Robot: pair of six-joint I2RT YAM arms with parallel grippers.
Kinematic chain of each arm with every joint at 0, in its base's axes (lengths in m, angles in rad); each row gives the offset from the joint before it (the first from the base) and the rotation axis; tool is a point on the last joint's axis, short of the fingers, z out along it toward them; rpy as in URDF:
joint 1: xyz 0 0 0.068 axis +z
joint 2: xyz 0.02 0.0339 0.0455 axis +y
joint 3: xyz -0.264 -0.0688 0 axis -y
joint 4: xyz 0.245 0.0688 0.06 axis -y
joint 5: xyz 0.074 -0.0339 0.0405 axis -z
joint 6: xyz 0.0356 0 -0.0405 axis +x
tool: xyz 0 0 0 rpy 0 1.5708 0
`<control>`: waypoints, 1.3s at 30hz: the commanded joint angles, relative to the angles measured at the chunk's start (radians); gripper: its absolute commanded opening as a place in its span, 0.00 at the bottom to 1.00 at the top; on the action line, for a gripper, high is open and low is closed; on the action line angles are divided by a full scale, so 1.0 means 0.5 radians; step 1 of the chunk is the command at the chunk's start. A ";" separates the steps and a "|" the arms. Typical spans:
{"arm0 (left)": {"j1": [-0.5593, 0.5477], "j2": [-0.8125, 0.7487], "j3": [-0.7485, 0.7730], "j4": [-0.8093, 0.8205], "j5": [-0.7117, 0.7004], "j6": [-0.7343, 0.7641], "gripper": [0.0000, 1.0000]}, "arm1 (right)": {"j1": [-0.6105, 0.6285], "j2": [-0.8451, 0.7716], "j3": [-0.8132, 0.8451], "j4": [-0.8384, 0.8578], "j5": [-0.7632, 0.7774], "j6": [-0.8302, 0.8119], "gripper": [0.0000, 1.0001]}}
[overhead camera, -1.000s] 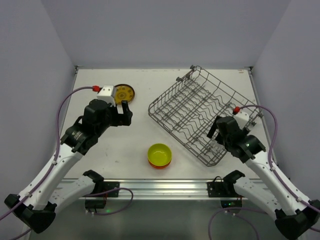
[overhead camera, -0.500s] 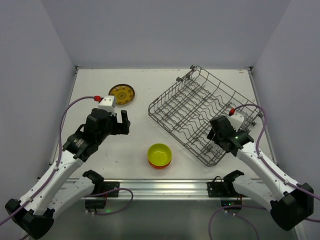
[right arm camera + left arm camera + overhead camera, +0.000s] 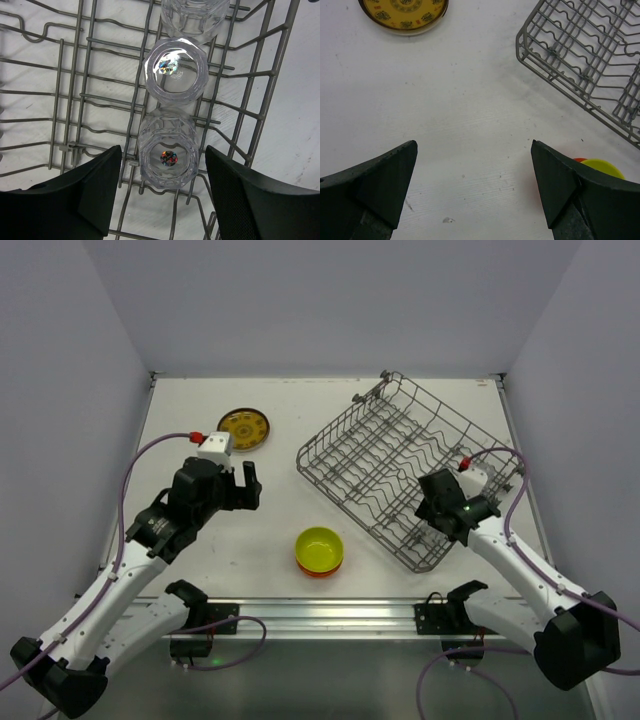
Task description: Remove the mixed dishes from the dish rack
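Overhead, we see the left hand spread wide over bare worktop, empty and touching nothing. The right hand hangs over the near-right end of the dish rack; from here we cannot tell how far it is open. The rack sits on the right half of the worktop, turned on a slant, with its long axis running from far left to near right. The patterned plate lies flat at the far left. The yellow-green bowl sits mouth up in an orange bowl at the near middle, well apart from the rack.

From the left wrist, we see both fingers far apart with only worktop between them. The plate is at the top edge, a corner of the rack is at the upper right, and the bowls peek out beside the right finger.

From the right wrist, we see the hand parted, its fingers straddling the nearest glass with a slim gap on each side, so nothing is gripped. That glass stands on end in the rack by the side wall. A middle glass and a third glass line up beyond it, the row running along the rack wall.
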 commanded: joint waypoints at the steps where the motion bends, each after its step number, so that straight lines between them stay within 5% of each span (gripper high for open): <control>1: -0.023 -0.028 -0.005 0.092 0.024 0.060 1.00 | -0.025 0.013 -0.014 0.059 -0.007 0.076 0.69; 16: -0.047 -0.040 -0.002 0.086 -0.003 0.057 1.00 | -0.028 0.040 0.004 -0.064 0.024 0.143 0.57; 25: -0.050 -0.037 0.001 0.083 -0.006 0.057 1.00 | -0.025 -0.036 0.032 -0.101 0.036 0.104 0.34; 39: -0.050 -0.049 0.020 0.059 -0.065 0.048 1.00 | -0.025 -0.343 0.176 -0.208 -0.053 -0.001 0.31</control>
